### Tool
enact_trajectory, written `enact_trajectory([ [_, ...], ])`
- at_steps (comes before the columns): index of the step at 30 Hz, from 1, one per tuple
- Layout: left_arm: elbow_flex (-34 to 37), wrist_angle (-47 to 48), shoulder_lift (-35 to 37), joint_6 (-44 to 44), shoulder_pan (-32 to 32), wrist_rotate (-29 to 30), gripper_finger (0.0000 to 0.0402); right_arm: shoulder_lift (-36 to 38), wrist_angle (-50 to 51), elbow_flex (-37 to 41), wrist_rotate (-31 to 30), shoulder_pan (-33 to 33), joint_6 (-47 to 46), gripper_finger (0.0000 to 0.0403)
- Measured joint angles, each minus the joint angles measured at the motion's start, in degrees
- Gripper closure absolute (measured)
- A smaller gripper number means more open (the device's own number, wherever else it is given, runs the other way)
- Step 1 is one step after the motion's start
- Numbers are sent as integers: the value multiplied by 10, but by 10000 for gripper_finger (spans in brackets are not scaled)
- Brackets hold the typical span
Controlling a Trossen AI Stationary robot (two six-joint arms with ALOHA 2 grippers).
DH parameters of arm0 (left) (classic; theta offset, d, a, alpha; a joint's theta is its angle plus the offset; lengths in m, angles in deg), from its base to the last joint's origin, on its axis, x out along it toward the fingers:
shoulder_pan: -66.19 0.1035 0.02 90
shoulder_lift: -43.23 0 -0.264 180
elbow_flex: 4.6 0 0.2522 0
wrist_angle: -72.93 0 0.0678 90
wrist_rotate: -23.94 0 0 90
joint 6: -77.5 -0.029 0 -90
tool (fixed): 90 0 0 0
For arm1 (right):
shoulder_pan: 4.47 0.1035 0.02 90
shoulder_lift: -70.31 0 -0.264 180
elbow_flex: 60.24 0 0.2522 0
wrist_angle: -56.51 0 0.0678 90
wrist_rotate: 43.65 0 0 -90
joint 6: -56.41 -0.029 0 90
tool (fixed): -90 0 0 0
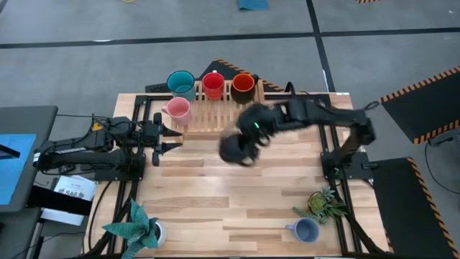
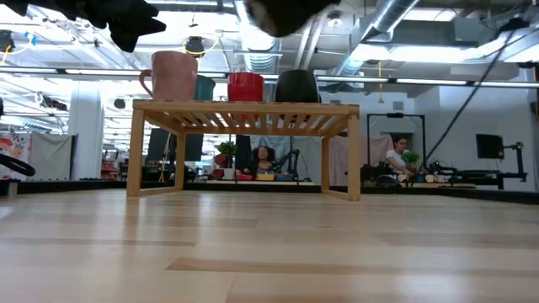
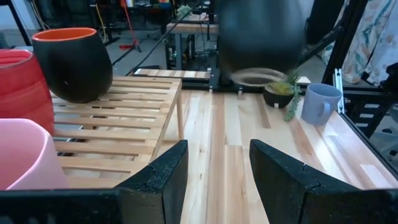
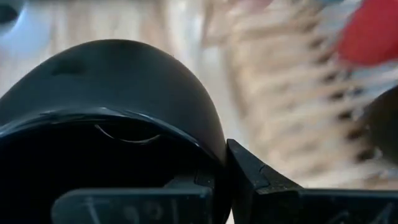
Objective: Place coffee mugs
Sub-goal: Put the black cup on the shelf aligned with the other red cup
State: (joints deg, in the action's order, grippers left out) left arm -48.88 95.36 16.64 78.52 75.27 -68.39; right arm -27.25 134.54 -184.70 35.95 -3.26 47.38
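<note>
The black mug point(image 1: 234, 150) hangs in my right gripper point(image 1: 248, 137) above the table's middle, near the wooden slatted rack point(image 1: 208, 111). In the low view the black mug point(image 2: 278, 12) is high above the tabletop. The teal mug point(image 1: 181, 83), red mug point(image 1: 213, 85), orange-and-dark mug point(image 1: 243, 85) and pink mug point(image 1: 177, 109) stand on the rack. The pale blue mug point(image 1: 307, 230) stands on the table by the near right corner. My left gripper point(image 1: 169, 140) is open, level, at the rack's left near side, touching nothing. My right gripper holds the black mug by its rim wall point(image 4: 214, 146). One finger point(image 4: 252, 177) lies outside the wall; the other seems to be inside the hollow, hidden in the dark. The mug is lifted clear of the table and the rack.
A potted plant point(image 1: 140, 229) stands at the near left corner and another plant point(image 1: 323, 203) near the pale blue mug. Bare wood lies across the table's near middle point(image 1: 230, 208). The rack's right near part point(image 3: 134, 134) has bare slats. People sit in the room behind.
</note>
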Motion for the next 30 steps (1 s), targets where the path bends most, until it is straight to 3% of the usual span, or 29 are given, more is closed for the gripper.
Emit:
enact_trajectory([
  [4,0,-6,0,12,0,0,243,-83,15,-125,-19,-51,3,365],
  [9,0,-5,0,14,0,0,243,-156,43,-193,-17,-108,12,365],
  [16,0,-5,0,14,0,0,243,-182,33,-187,-15,-153,16,365],
  [30,0,-8,0,14,0,0,243,-208,-15,-183,-10,-180,-6,365],
])
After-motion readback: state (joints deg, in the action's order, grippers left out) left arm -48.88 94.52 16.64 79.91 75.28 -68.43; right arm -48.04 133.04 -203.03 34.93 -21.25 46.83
